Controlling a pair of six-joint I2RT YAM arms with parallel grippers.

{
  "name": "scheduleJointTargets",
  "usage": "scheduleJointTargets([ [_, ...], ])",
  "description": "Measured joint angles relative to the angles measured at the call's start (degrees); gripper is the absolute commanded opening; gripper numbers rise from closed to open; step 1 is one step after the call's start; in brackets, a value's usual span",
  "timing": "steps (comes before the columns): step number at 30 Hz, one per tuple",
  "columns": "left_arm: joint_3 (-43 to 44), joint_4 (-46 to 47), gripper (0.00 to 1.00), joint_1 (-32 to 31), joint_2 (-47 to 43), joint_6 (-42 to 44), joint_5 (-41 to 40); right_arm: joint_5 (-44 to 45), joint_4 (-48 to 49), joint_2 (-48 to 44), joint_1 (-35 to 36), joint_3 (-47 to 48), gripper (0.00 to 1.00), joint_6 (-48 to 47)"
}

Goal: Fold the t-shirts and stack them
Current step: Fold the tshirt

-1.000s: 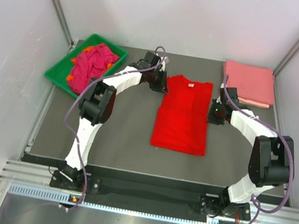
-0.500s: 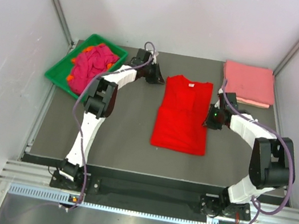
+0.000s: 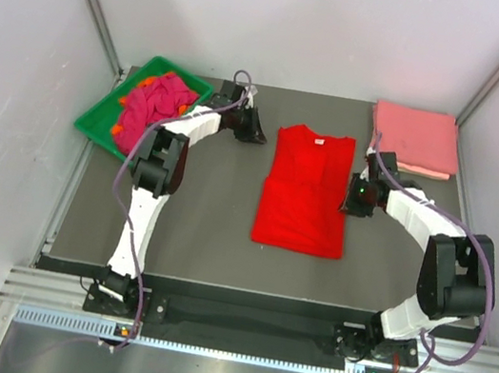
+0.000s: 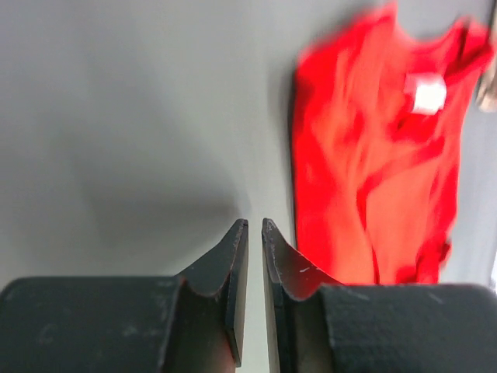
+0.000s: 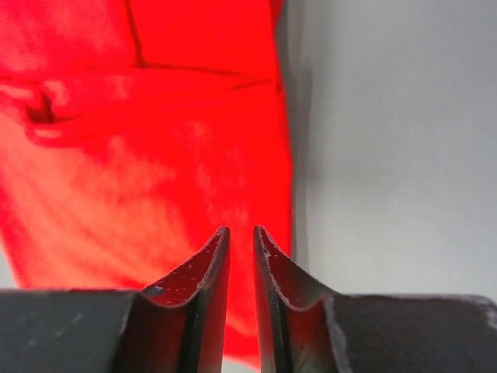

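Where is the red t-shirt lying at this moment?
In the top view, the red t-shirt lies flat in the middle of the table, between the two arms, with its collar toward the far edge.
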Motion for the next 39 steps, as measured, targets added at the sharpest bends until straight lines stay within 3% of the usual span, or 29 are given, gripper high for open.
scheduleJointTargets([
  [9,-30.18,-3.82,0.17,-2.32,-29.16,1.97,-0.83,-5.22,-1.27,-13.81,0.04,-9.73,0.14,1.92],
  [13,-41.44,-1.07,0.18,-8.17,-38.73,0.26,0.20,-6.12,-0.83,-17.75,0.11,-17.88,0.11,3.45],
  [17,-49.46,1.09,0.17,-16.92,-40.83,-1.03,-0.02,-5.68,0.33,-18.25,0.09,-24.37,0.09,5.60],
  [21,-53.99,0.76,0.17,-21.46,-39.36,-1.40,-0.57,-4.52,1.36,-19.96,0.15,-25.51,0.10,7.13],
  [30,-57.68,0.52,0.17,-21.35,-39.43,-1.31,-6.60,1.88,0.50,-21.40,0.26,-26.03,0.09,8.85],
  [39,-56.87,-3.89,0.29,-21.22,-43.41,-1.03,-7.74,2.91,-4.15,-28.13,0.26,-26.49,0.29,9.73],
])
